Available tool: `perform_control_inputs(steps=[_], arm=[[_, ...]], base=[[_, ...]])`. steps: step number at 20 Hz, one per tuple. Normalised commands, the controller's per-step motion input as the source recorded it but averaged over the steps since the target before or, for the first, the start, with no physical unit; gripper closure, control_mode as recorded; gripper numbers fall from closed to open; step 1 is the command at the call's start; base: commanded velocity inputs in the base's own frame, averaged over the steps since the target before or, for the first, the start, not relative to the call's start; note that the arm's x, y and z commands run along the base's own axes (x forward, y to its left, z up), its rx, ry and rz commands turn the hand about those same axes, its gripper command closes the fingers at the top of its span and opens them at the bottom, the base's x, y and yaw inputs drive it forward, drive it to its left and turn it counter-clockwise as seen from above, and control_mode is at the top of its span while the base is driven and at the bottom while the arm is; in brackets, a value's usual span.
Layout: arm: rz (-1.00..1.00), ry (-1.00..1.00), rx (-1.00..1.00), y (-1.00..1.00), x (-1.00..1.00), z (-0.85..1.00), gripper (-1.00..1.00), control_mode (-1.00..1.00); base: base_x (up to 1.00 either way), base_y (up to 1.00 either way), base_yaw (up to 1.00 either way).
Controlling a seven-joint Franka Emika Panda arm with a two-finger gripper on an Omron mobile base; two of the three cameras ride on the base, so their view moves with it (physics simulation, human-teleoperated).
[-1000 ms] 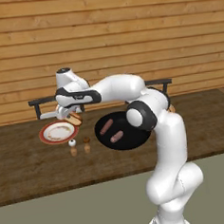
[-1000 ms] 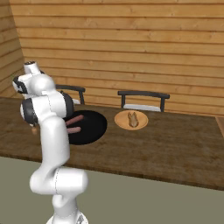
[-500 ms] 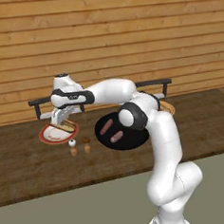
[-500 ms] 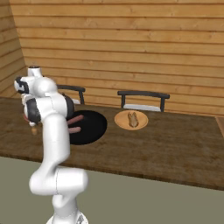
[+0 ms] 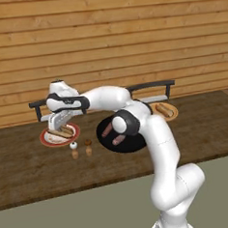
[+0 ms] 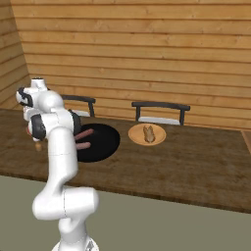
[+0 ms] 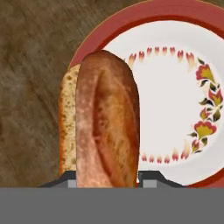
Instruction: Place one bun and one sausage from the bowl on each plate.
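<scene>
- A golden-brown, elongated bun [image 7: 107, 122] is held between the fingers of the two-finger gripper [image 5: 58, 123], directly over the white, red-rimmed, flower-patterned plate [image 7: 175, 105].
- The bun's paler cut side is seen, at the plate's edge.
- Two reddish-brown sausages [image 5: 107, 130] are counted in the black round bowl [image 5: 132, 142].
- One bun lies on the tan plate [image 6: 147, 134], well apart.

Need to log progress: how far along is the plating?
Done: a bun lies on the tan plate. In hand: the gripper holds the other bun over the red-rimmed plate. Left: both sausages lie in the black bowl.
</scene>
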Motion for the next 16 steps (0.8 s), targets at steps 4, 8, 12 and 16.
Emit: perform_control_inputs(steps=[4, 8, 12, 16], arm=[[0.0, -0.04, 0.0, 0.05, 0.02, -0.51, 1.0, -1.0], [0.0, -0.11, 0.0, 0.11, 0.31, 0.0, 1.0, -1.0], [0.0, -0.01, 0.0, 0.0, 0.16, 0.06, -1.0, -1.0], [0.0, 0.0, 0.0, 0.01, -0.04, 0.0, -1.0, -1.0]], base=[[0.0, 0.0, 0.0], [0.0, 0.0, 0.0], [0.0, 0.0, 0.0], [0.0, 0.0, 0.0]])
